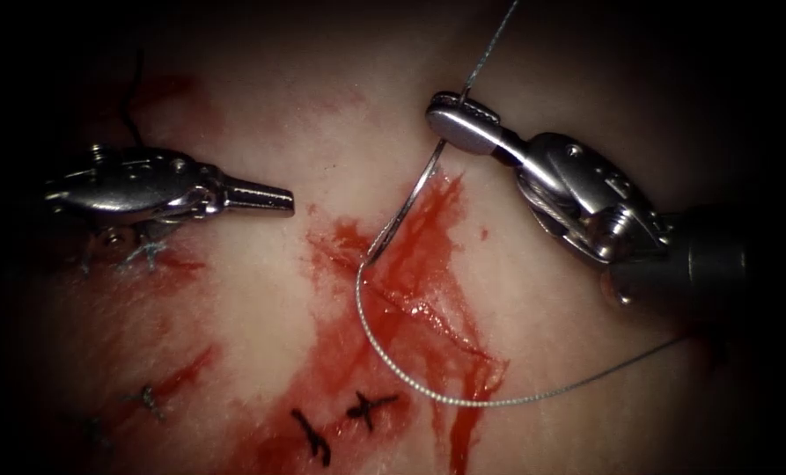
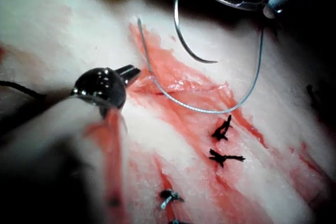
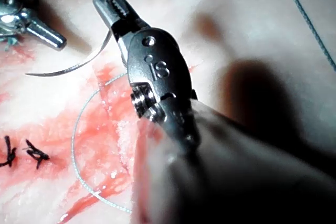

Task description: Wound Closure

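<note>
The right arm's tool (image 1: 463, 123) comes in from about 4 o'clock in the endoscope view, and its jaws are closed on the needle (image 1: 406, 207) close to the thread end of its curve. From that grip the needle arcs down toward 7 o'clock, with its point reaching the upper end of the cut (image 1: 428, 299) in the tissue (image 1: 260, 299). In the left wrist view the needle's point (image 2: 212, 61) hangs free above the surface, so it is not buried in the tissue.

The thread (image 1: 463, 400) leaves the jaws toward 12 o'clock. Another length lies in a wide loop across the cut, sweeping down to about 6 o'clock and then away toward 3 o'clock beneath the right tool's shaft.

The left arm's tool (image 1: 274, 200) sits well left of the cut at about 9 o'clock, its jaws pressed together and holding nothing. It points toward the needle but stays apart from it.

Red fluid (image 1: 370, 352) spreads along the cut and runs toward 6 o'clock. Two dark knotted stitches (image 1: 370, 406) lie near the lower end of the cut. Further stitches (image 1: 146, 400) sit on the tissue to the left, toward 8 o'clock.
</note>
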Motion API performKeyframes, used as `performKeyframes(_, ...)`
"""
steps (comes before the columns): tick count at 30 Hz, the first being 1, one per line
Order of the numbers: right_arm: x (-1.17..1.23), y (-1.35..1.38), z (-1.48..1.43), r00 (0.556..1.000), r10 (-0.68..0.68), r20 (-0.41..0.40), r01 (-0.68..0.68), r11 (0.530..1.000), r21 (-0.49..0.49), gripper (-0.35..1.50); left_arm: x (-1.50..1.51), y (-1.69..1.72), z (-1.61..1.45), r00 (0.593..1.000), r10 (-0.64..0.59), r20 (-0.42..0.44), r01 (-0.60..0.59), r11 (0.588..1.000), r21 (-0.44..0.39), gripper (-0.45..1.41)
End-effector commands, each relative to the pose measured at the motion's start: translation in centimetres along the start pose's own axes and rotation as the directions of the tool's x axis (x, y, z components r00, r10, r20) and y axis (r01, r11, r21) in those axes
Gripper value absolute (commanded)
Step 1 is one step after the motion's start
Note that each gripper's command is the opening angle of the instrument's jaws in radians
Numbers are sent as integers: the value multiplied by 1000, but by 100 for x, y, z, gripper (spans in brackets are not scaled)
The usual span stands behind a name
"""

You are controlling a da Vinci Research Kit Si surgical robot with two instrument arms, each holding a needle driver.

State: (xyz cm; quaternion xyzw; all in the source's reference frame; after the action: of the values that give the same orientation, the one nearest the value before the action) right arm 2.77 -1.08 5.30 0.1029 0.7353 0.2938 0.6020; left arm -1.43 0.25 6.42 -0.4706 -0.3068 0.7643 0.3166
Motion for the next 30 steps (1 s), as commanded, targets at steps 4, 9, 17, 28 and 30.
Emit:
performKeyframes(4,-3,7,5,993,-115,-35,113,993,-37,-35,-4,-2,14,992,-118,42,119,993,-22,-45)
performKeyframes(9,-19,19,2,968,-230,-103,233,972,14,-35,-11,-3,29,976,-205,72,208,977,-39,-45)
performKeyframes(17,-14,26,3,946,-289,-148,291,957,-9,-35,-5,-11,62,959,-191,210,220,968,-123,-45)
performKeyframes(28,-2,23,9,937,-304,-171,310,951,12,-35,-7,-42,72,929,-199,312,236,968,-83,-45)
performKeyframes(30,-2,22,9,938,-301,-170,308,951,21,-35,-9,-41,71,924,-214,316,249,966,-73,-45)
